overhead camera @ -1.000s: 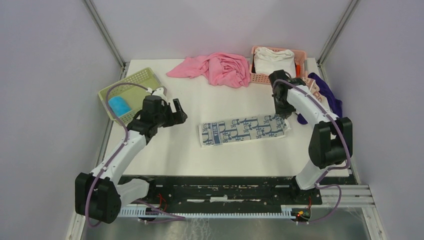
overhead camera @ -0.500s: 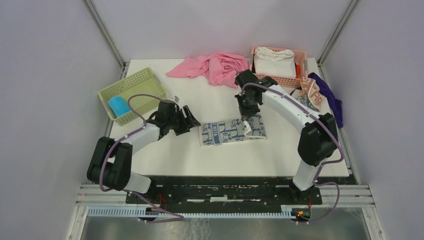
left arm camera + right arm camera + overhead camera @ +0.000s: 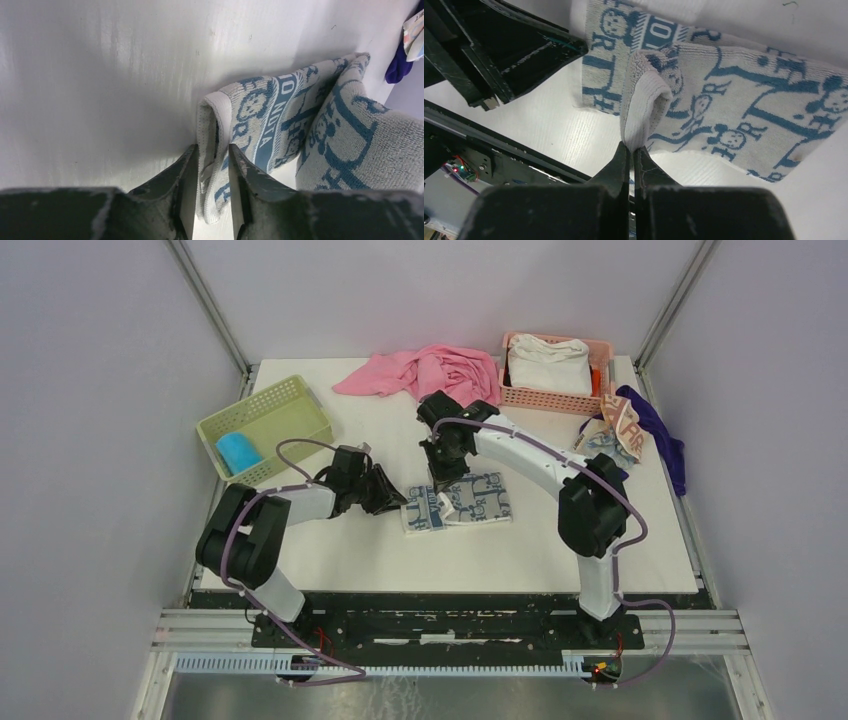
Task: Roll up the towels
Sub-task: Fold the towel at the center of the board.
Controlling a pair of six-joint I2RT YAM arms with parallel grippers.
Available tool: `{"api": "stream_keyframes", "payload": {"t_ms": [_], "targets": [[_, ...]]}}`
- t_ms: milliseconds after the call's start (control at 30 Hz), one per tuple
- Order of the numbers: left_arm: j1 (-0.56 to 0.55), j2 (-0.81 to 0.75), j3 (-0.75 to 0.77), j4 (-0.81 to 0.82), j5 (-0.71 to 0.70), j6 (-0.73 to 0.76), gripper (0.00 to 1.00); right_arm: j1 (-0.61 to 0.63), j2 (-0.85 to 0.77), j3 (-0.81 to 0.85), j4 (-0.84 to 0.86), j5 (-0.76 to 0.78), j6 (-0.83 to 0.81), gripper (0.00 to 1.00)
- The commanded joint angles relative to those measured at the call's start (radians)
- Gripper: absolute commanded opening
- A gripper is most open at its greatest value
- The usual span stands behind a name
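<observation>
This is a robotics laboratory, a closed test cell and not a home. The white tabletop (image 3: 330, 540) has plain grey panels (image 3: 100, 390) on three sides, fixed in aluminium posts (image 3: 210, 305). At its near edge the left arm (image 3: 270, 515) and the right arm (image 3: 530, 450) are bolted to a black mounting plate (image 3: 450, 625), with metal rails (image 3: 700, 630) and loose purple cable (image 3: 672, 635). A green basket (image 3: 280, 415) and a pink basket (image 3: 540, 398) stand at the far corners, like laid-out test material.

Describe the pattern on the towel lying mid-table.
The towel is white with dark blue printed figures and lettering; right wrist view shows it best.
</observation>
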Motion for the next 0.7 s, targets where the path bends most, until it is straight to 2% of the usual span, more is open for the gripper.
{"api": "stream_keyframes", "payload": {"t_ms": [0,267,367,667], "targets": [[-0.011,0.024,-0.009,0.035,0.009,-0.034,0.33,0.020,0.032,0.076,0.020,-0.007,0.036,0.01],[-0.016,0.030,-0.012,0.033,0.003,-0.033,0.30,0.055,0.119,0.102,0.018,0.039,0.050,0.03],[-0.018,0.029,-0.012,0.026,-0.004,-0.030,0.30,0.063,0.142,0.101,0.042,0.066,0.058,0.07],[-0.022,0.016,-0.012,0.007,-0.026,-0.022,0.30,0.071,0.162,0.094,0.123,0.019,0.082,0.18]]}}
